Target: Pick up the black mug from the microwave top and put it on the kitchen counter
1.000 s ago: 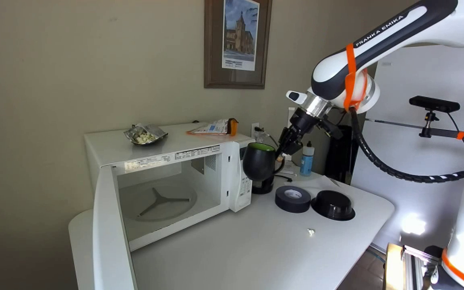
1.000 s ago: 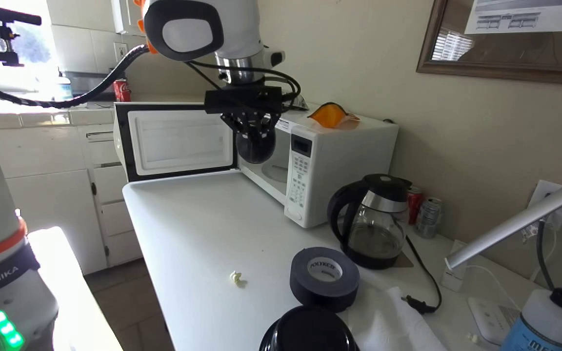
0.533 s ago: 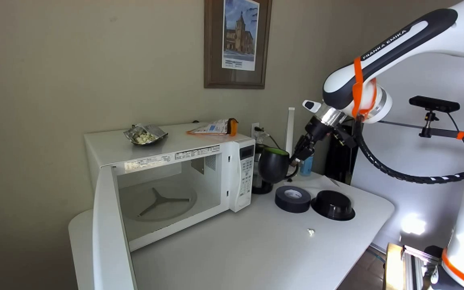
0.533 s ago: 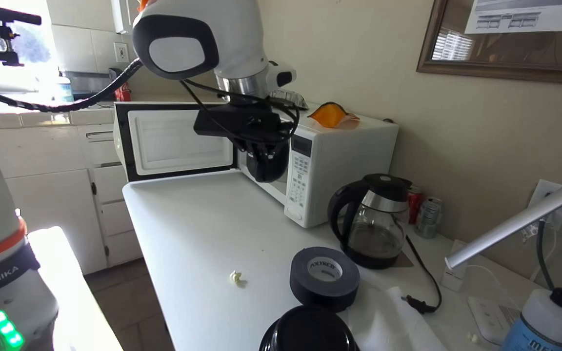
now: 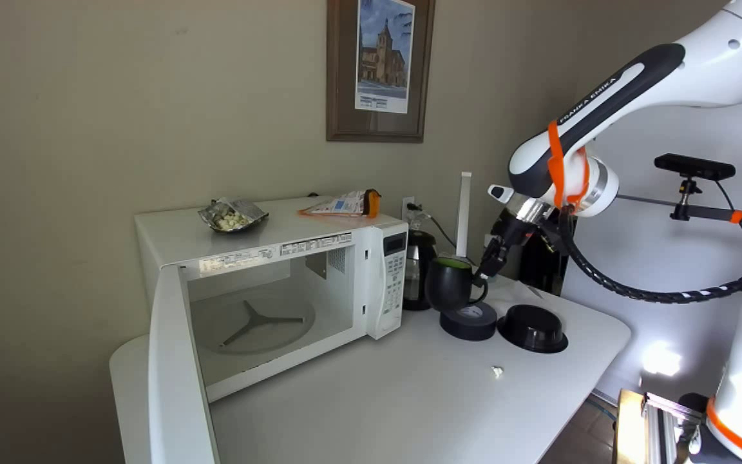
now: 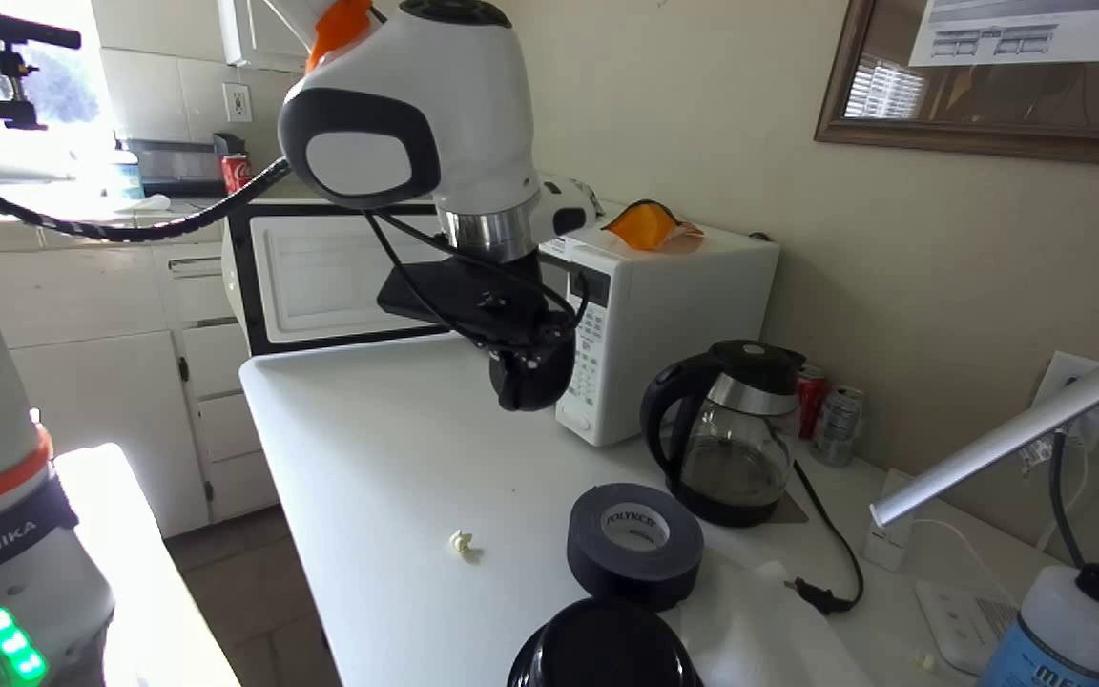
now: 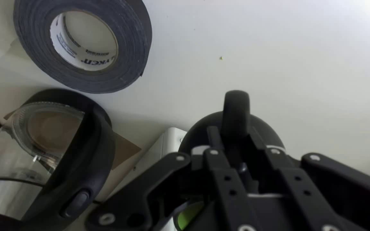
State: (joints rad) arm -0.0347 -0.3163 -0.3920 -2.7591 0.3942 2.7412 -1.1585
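The black mug (image 5: 446, 287) hangs above the counter in front of the microwave's control-panel end, upright or slightly tilted, with its green inside showing. My gripper (image 5: 480, 277) is shut on the mug's handle. In an exterior view the mug (image 6: 554, 372) is partly hidden behind the gripper (image 6: 509, 367). In the wrist view the handle stands between the fingertips (image 7: 234, 138), with the mug body (image 7: 199, 131) beyond them. The white microwave (image 5: 294, 222) has its door open; its side also shows in an exterior view (image 6: 683, 305). The kitchen counter (image 5: 377, 406) lies below the mug.
A dark tape roll (image 5: 467, 325) and an upturned black bowl (image 5: 532, 328) lie on the counter near the mug. A glass kettle (image 6: 736, 439) stands beside the microwave. A foil bowl (image 5: 232, 216) and an orange bag (image 5: 345, 205) sit on the microwave. A small white crumb (image 6: 461, 544) lies on the counter.
The gripper and the mug have moved down toward the counter and away from the microwave's opening, toward the kettle and tape side. The handle has stayed in the grip.
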